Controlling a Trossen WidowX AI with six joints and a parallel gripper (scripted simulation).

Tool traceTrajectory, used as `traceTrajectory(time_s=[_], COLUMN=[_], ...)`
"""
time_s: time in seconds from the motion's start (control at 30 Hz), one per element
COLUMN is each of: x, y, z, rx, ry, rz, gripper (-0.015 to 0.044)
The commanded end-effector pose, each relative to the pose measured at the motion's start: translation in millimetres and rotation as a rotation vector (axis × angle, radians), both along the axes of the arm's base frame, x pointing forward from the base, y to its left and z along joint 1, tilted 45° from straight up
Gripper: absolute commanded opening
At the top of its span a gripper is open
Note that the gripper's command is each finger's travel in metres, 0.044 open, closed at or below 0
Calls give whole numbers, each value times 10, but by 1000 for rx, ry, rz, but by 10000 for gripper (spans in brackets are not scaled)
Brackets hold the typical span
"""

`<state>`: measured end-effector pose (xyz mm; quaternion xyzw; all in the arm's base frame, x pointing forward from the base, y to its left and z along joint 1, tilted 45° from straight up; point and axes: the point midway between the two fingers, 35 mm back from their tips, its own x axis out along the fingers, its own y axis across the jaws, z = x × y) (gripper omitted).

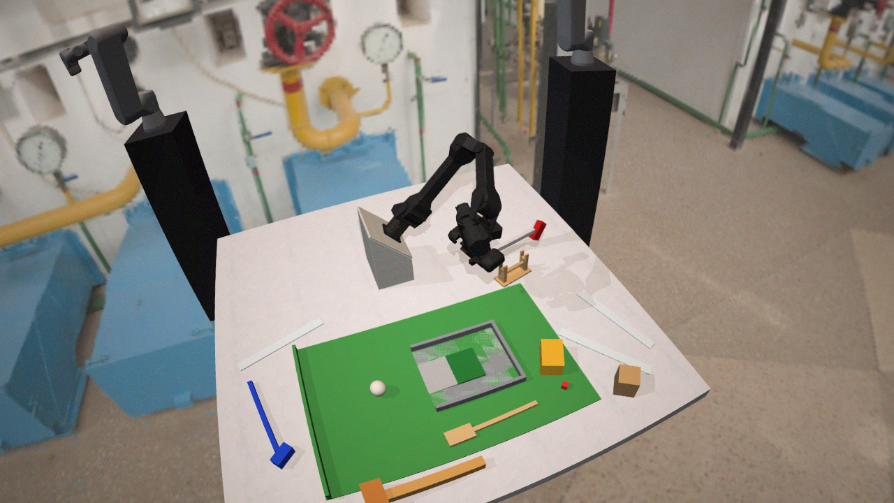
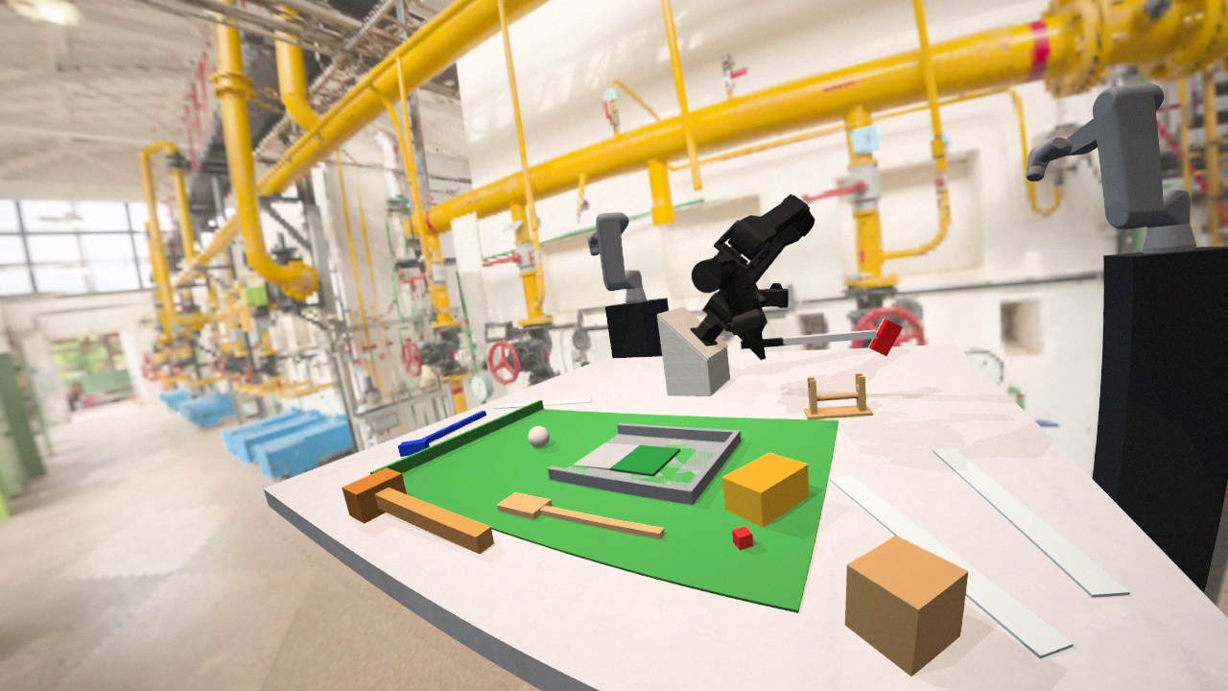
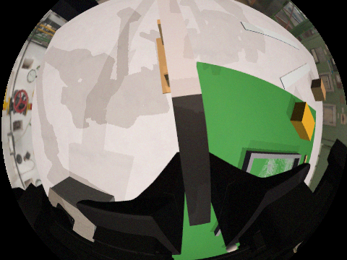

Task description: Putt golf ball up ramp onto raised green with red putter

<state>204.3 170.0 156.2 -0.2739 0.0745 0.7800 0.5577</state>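
1. Gripper (image 1: 494,257) clenched on dark grip end of red putter (image 1: 522,235); held in air, shaft abt level, red head (image 2: 884,336) pointing away from arm.
2. Wooden rack (image 2: 835,397) just below shaft, not touching.
3. Golf ball (image 1: 377,388) on green mat (image 1: 350,425), well apart, beside grey-walled raised green (image 1: 464,365).
4. Yellow block (image 1: 551,355), small red cube (image 1: 564,385), tan paddle (image 1: 487,423) on mat nr the frame.

Top view: mat (image 1: 375,437) sits mid-table (image 1: 281,263). Raised green (image 1: 466,365) on mat centre, ball (image 1: 377,388) at its 9 o'clock. Stand (image 1: 513,270) at mat's 12 o'clock, off the mat. Tool (image 1: 490,257) above stand's 9 o'clock, putter (image 1: 522,236) clamped, clear of stand.
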Motion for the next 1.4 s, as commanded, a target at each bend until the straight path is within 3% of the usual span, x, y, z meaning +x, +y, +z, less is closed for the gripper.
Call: traceTrajectory(time_s=[0.0, 0.57, 1.37], x=[4, 595, 1162], y=[-3, -512, -1668], z=[-2, -428, -1370], rx=[-1, -167, -363], ry=[1, 240, 668], rz=[-2, -272, -690], gripper=[0, 0, 0])
